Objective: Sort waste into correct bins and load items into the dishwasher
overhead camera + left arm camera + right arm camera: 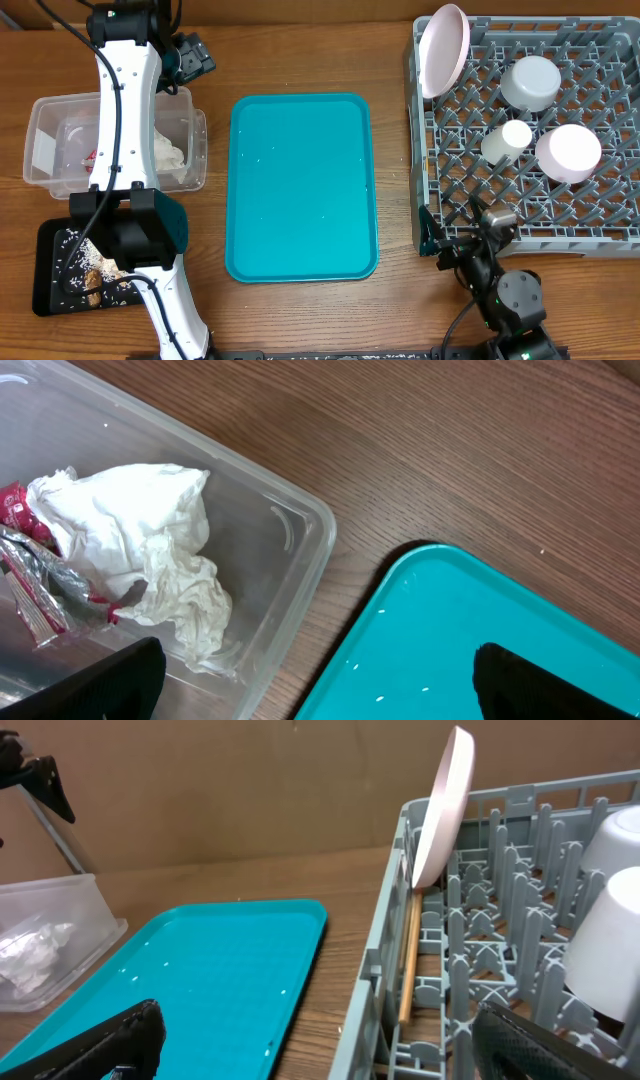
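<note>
Overhead: crumpled white napkins (172, 155) lie in the clear tub (45, 110); the left arm (125, 90) stretches over it, both arms' jaws wide, empty.

No writing, label, brand or number could be read in any of the three views. The red wrapper (12, 510), lying beside the napkins (140, 530) in the clear tub (290, 540), was too small and crumpled to show any legible print.
</note>
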Tool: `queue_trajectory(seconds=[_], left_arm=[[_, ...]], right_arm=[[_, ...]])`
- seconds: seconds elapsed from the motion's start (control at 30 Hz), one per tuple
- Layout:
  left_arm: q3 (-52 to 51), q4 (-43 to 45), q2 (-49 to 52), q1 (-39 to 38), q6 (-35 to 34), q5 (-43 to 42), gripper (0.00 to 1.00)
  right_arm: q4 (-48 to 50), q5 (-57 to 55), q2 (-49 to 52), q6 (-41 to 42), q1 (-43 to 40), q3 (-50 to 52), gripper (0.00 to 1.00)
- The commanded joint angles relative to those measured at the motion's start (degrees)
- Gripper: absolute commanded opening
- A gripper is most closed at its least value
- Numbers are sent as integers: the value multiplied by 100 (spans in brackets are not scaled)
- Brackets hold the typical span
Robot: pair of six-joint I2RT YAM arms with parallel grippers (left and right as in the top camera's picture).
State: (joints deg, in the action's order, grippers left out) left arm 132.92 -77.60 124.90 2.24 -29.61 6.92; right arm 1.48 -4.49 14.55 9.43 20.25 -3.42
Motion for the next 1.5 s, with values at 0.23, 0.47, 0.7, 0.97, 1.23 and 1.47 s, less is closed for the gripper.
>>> queue_trajectory(seconds=[0.23, 0.47, 0.7, 0.97, 1.23, 1.47], left_arm=[[122, 4, -9, -39, -39, 74, 100], [122, 4, -9, -39, -39, 74, 100], [122, 4, -9, -39, -39, 74, 100], [120, 4, -9, -39, -39, 74, 100], [122, 4, -9, -39, -39, 74, 100], [120, 4, -9, -39, -39, 74, 100]], right_arm=[[87, 199, -706, -31, -1012, 297, 100], [-68, 155, -874, -57, -1443, 297, 100], [-599, 168, -1440, -238, -1530, 295, 100], [-608, 168, -1438, -238, -1545, 295, 100], [-605, 184, -1438, -236, -1545, 295, 100], [-608, 186, -1438, -238, -1545, 295, 100]])
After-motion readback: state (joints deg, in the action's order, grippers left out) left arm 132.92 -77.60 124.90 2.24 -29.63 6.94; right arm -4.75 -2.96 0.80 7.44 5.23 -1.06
